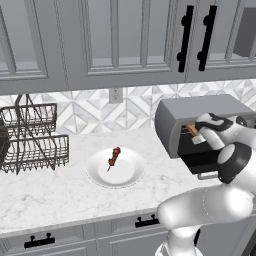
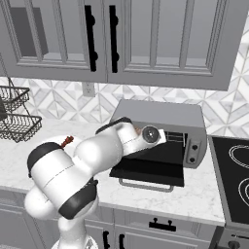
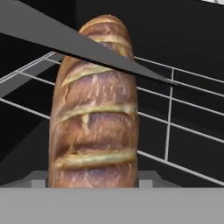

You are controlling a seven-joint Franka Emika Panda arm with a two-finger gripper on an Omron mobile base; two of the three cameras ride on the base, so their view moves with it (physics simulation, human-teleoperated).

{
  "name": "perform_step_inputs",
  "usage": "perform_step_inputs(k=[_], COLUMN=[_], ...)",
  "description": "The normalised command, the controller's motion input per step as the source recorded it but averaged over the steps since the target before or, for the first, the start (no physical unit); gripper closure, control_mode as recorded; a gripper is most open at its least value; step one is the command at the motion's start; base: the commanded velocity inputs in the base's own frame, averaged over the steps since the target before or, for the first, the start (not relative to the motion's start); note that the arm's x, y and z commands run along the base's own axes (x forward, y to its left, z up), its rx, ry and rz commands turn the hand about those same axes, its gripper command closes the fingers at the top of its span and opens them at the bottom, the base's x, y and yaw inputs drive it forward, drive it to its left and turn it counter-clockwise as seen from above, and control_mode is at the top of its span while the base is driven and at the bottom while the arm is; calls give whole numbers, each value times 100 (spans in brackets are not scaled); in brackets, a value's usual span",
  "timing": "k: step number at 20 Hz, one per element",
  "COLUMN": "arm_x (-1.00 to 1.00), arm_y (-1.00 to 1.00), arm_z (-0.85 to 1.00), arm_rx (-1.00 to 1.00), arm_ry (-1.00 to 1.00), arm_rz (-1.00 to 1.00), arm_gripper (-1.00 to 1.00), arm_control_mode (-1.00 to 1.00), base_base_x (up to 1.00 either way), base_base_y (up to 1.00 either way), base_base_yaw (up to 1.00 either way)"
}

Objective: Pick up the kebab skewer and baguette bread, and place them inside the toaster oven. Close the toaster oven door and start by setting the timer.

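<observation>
Tan baguette bread [image 3: 94, 109] clamped in pincer [image 3: 92, 181] over wire rack [image 3: 175, 118], left cam: kebab skewer [image 1: 114, 157] on plate [image 1: 116, 167].

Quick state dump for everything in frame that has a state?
toaster oven door: open, folded down flat.
baguette bread: held at the oven mouth, over the wire rack.
gripper: shut on the baguette bread.
kebab skewer: lying on the white plate.
upper cabinet doors: closed.
</observation>
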Motion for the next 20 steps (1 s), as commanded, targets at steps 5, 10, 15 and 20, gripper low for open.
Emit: perform_step_inputs(k=[5, 10, 15, 20], arm_x=[30, 15, 0, 0], arm_y=[0, 0, 0, 0], arm_z=[9, 4, 0, 0], arm_rx=[0, 0, 0, 0], arm_ry=[0, 0, 0, 0], arm_rz=[-1, -1, 0, 0], arm_gripper=[100, 100, 100, -100], arm_control_mode=[-100, -100, -100, -100], base_base_x=[0, 0, 0, 0], base_base_y=[0, 0, 0, 0], base_base_yaw=[0, 0, 0, 0])
